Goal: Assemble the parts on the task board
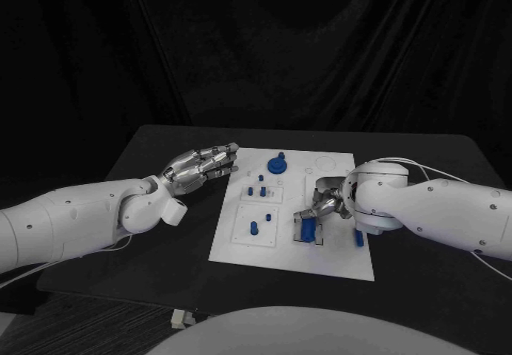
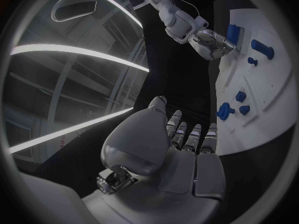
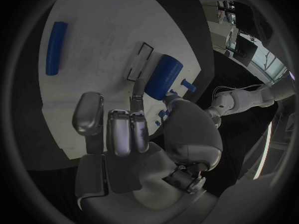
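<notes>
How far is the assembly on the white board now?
Several small blue pegs already stand in the task board, with a round blue knob near its far edge. The right hand grips a blue cylinder. The left hand is open. One blue bar lies loose.

Matt white task board; glossy silver left hand.

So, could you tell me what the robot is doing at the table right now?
It is assembling blue parts on the white task board. The right hand is above the board, its fingers against a large blue cylinder by a rectangular slot; whether it grips it is unclear. The left hand hovers at the board's left edge, fingers apart, holding nothing. Several small blue pegs already stand in the board.
</notes>
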